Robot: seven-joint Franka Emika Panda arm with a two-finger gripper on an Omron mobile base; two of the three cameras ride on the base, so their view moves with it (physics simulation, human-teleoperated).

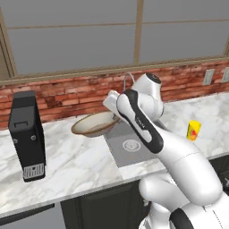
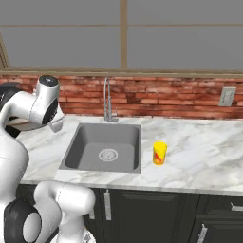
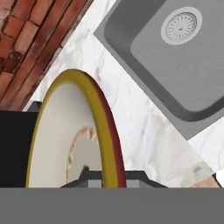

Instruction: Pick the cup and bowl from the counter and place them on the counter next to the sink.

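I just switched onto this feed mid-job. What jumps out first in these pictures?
The wide tan-beige bowl stands out first: the white arm's gripper is shut on its rim and holds it tilted above the white marble counter, just left of the grey steel sink. Next is the small yellow cup with a red mark, standing upright on the counter right of the sink. A tall black appliance stands at the far left.

Bowl point(image 1: 95, 124) tan, speckled inside, tilted, raised above counter point(image 1: 80, 163) left of sink point(image 2: 105, 147). Cup point(image 2: 159, 153) yellow, upright on counter just right of sink.
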